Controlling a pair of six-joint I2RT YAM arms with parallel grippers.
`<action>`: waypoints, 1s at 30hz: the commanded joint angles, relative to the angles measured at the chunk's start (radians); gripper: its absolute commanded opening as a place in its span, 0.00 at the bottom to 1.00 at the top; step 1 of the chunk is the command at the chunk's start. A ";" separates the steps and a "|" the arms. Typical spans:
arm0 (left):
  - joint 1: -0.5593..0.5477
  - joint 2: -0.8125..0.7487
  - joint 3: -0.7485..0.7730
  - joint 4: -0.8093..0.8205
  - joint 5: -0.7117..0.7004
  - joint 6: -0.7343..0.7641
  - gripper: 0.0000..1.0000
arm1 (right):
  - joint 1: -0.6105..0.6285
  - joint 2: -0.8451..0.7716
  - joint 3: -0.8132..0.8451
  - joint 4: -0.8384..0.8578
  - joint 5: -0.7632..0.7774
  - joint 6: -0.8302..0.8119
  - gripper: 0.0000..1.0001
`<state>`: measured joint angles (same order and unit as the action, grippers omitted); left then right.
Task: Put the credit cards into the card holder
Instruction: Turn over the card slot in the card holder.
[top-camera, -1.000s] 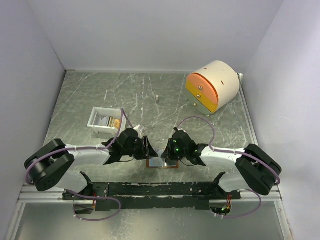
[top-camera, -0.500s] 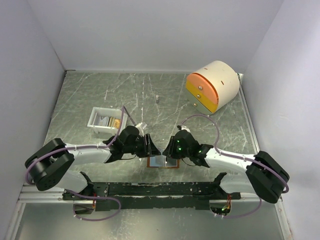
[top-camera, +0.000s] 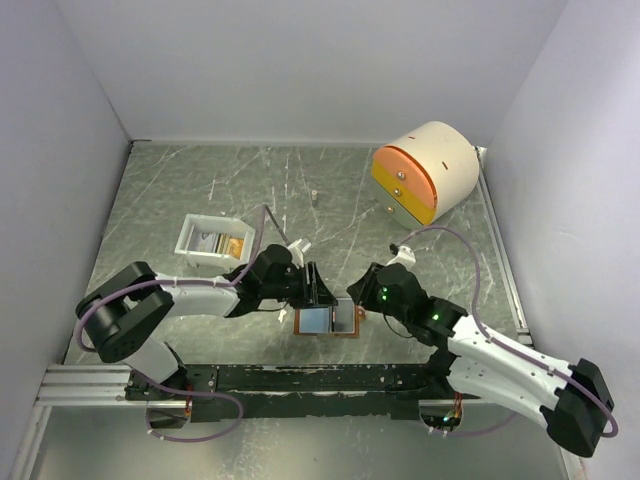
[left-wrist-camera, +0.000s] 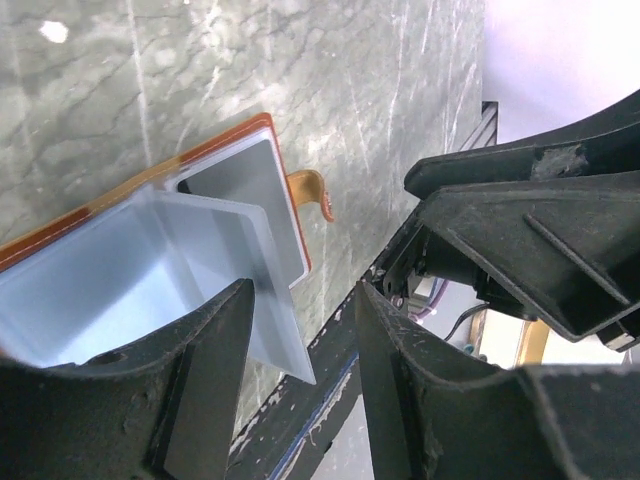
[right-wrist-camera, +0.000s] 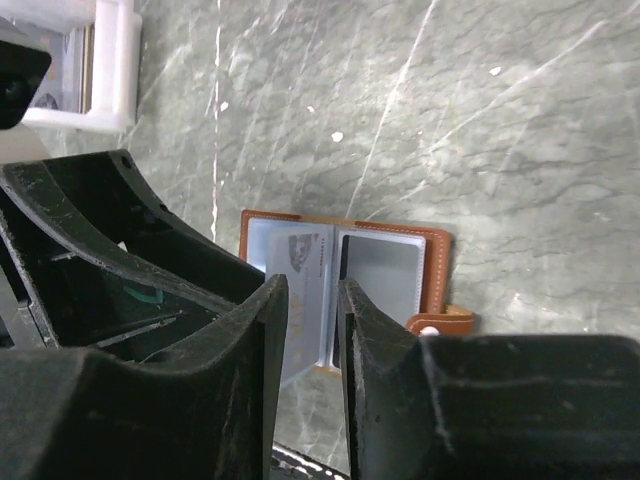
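Top external view: the card holder (top-camera: 326, 320) lies open and flat on the marbled green table (top-camera: 300, 190), close to its near edge and between the two arms, its rust-brown rim framing pale blue-grey pockets. The left gripper (top-camera: 318, 290) hangs over the holder's far left corner and the right gripper (top-camera: 362, 300) over its right side. The credit cards (top-camera: 222, 245), one gold-yellow and one silvery, sit in a small white tray (top-camera: 190, 232) well to the left of the holder. A cream-and-orange round drawer unit (top-camera: 425, 172) stands at the far right. In the left wrist view the left gripper (left-wrist-camera: 300, 300) has its jaws moderately apart above a clear pocket leaf (left-wrist-camera: 235, 260) that stands up from the open card holder (left-wrist-camera: 230, 160); whether either finger touches the leaf cannot be told. In the right wrist view the right gripper (right-wrist-camera: 312, 290) shows only a narrow gap between its jaws, nothing in it, with the card holder (right-wrist-camera: 385, 275) and its snap strap (right-wrist-camera: 440, 325) visible on the table beyond.
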<state>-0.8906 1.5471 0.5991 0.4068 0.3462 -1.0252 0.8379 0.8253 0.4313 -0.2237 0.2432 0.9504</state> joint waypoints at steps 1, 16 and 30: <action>-0.013 0.013 0.067 0.025 0.026 0.039 0.56 | 0.002 -0.067 0.022 -0.097 0.109 0.019 0.28; 0.006 -0.116 0.164 -0.371 -0.245 0.184 0.55 | 0.001 -0.022 0.008 -0.009 0.013 -0.026 0.28; 0.370 -0.263 0.422 -0.990 -0.616 0.607 0.53 | 0.003 0.134 -0.030 0.147 -0.135 -0.068 0.27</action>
<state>-0.6067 1.2842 0.9550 -0.3771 -0.1116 -0.5854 0.8379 0.9382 0.4015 -0.1452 0.1440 0.9127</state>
